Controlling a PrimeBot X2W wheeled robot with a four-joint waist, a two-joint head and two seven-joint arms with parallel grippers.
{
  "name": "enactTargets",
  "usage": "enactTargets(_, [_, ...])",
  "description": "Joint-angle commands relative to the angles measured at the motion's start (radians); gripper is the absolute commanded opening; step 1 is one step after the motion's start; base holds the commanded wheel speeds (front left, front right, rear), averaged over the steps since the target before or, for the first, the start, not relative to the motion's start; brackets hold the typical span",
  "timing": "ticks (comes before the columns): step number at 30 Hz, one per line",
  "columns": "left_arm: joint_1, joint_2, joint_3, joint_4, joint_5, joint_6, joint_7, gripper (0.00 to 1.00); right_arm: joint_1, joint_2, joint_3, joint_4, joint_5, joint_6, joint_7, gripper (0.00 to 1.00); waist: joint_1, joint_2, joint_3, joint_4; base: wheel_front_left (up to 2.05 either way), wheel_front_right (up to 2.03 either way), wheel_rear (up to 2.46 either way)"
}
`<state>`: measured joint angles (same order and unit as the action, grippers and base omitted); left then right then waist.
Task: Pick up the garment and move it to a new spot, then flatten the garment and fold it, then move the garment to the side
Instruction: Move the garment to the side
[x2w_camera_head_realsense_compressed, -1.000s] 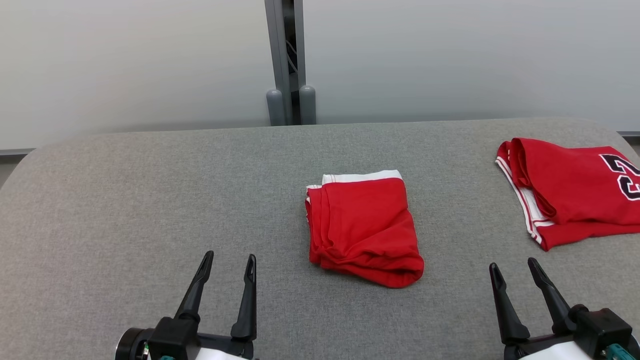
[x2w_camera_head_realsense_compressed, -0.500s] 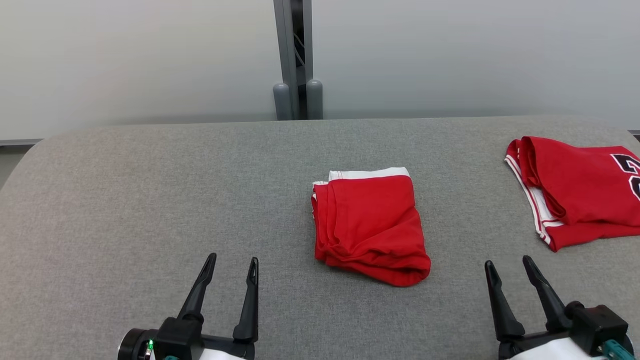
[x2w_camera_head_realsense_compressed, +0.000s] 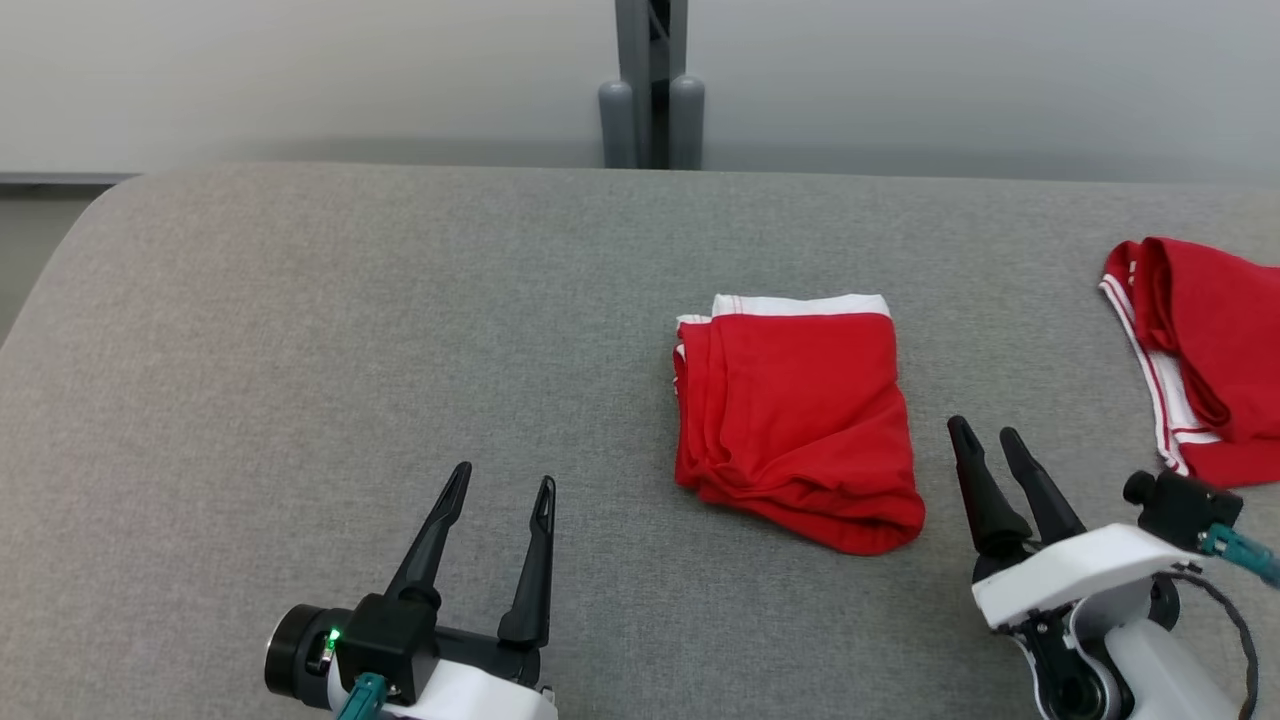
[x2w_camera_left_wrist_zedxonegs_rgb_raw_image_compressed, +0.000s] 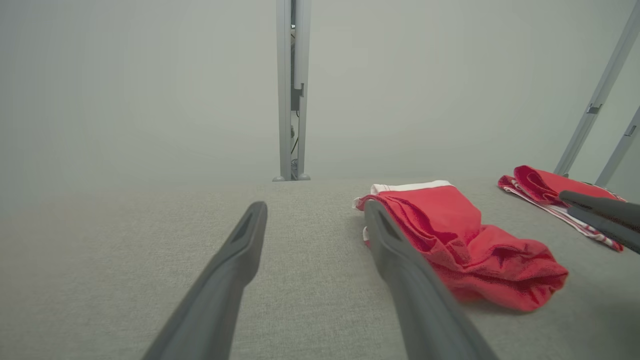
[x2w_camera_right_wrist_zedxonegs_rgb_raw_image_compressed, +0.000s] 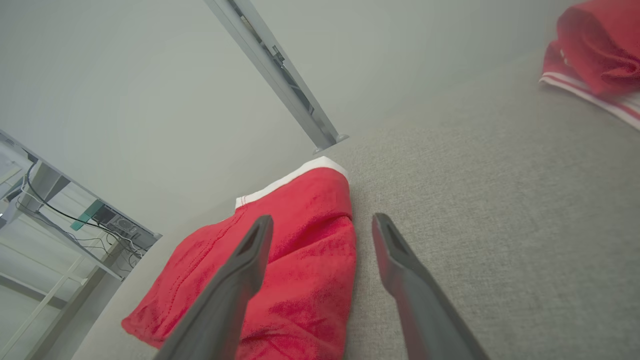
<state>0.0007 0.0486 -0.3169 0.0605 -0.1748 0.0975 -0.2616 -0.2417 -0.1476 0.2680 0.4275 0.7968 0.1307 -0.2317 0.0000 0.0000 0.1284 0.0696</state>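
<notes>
head view: the garment (x2w_camera_head_realsense_compressed: 800, 420), red and folded into a compact rectangle, lies just right of centre on the grey padded table (x2w_camera_head_realsense_compressed: 300, 350). it has a white band along its upper edge, stacked layers at its left edge and a rumpled lower right corner. my left gripper (x2w_camera_head_realsense_compressed: 504, 476), lower left, has its jaws spread and holds nothing, well apart from the cloth. my right gripper (x2w_camera_head_realsense_compressed: 982, 428), also spread and holding nothing, sits just beside the garment's right edge. a red jersey (x2w_camera_head_realsense_compressed: 1210, 350) lies at the far right.

left wrist view: the garment (x2w_camera_left_wrist_zedxonegs_rgb_raw_image_compressed: 450, 225) lies right of centre. it looks soft and light, and i judge it would sag and unfold if lifted by a single layer.

right wrist view: the garment (x2w_camera_right_wrist_zedxonegs_rgb_raw_image_compressed: 310, 260) lies lower left, partly under one finger. i would pinch through all layers at the near edge.
</notes>
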Motion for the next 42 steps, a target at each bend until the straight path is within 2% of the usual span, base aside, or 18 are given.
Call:
enactTargets(1, [-0.019, 0.004, -0.002, 0.000, -0.002, -0.003, -0.004, 1.00, -0.035, -0.020, 0.012, 0.025, 0.032, 0.000, 0.013, 1.00, 0.0000, 0.0000, 0.024, 0.025, 0.00, 0.00, 0.00])
enactTargets(9, [-0.056, 0.004, -0.038, 0.004, -0.013, 0.006, -0.004, 1.00, -0.179, -0.053, 0.072, 0.168, 0.318, 0.000, 0.133, 1.00, 0.0000, 0.0000, 0.063, 0.064, 0.00, 0.00, 0.00])
enactTargets(13, [-0.076, 0.004, -0.056, 0.007, -0.021, 0.009, -0.004, 1.00, -0.225, -0.069, 0.091, 0.255, 0.419, 0.000, 0.177, 1.00, 0.0000, 0.0000, 0.081, 0.085, 0.00, 0.00, 0.00])
enactTargets(21, [-0.085, 0.004, -0.068, 0.008, -0.027, 0.015, -0.004, 1.00, -0.222, -0.046, 0.164, 0.262, 0.526, 0.001, 0.258, 1.00, 0.0000, 0.0000, 0.091, 0.103, 0.00, 0.00, 0.00])
enactTargets(22, [-0.086, 0.004, -0.069, 0.009, -0.027, 0.015, -0.004, 1.00, -0.218, -0.048, 0.176, 0.260, 0.534, 0.001, 0.266, 0.77, 0.0000, 0.0000, 0.091, 0.104, 0.00, 0.00, 0.00])
enactTargets(23, [-0.086, 0.004, -0.069, 0.010, -0.027, 0.016, -0.004, 1.00, -0.215, -0.049, 0.188, 0.257, 0.539, 0.001, 0.271, 0.45, 0.0000, 0.0000, 0.089, 0.105, 0.00, 0.00, 0.00])
enactTargets(24, [-0.086, 0.004, -0.070, 0.011, -0.027, 0.017, -0.004, 1.00, -0.211, -0.052, 0.199, 0.256, 0.547, 0.001, 0.273, 0.34, 0.0000, 0.0000, 0.087, 0.106, 0.00, 0.00, 0.00])
enactTargets(26, [-0.084, 0.004, -0.071, 0.014, -0.027, 0.018, -0.004, 1.00, -0.204, -0.061, 0.215, 0.254, 0.556, 0.001, 0.267, 0.00, 0.0000, 0.0000, 0.081, 0.106, 0.00, 0.00, 0.00])
enactTargets(35, [-0.067, 0.004, -0.072, 0.018, -0.023, 0.013, -0.004, 1.00, -0.202, -0.114, 0.270, 0.244, 0.540, 0.000, 0.153, 0.00, 0.0000, 0.0000, 0.053, 0.099, 0.00, 0.00, 0.00])
enactTargets(42, [-0.063, 0.004, -0.056, 0.004, -0.006, 0.007, -0.004, 1.00, -0.254, -0.185, 0.363, 0.222, 0.433, 0.000, 0.031, 0.00, 0.0000, 0.0000, 0.069, 0.040, 0.00, 0.00, 0.00])
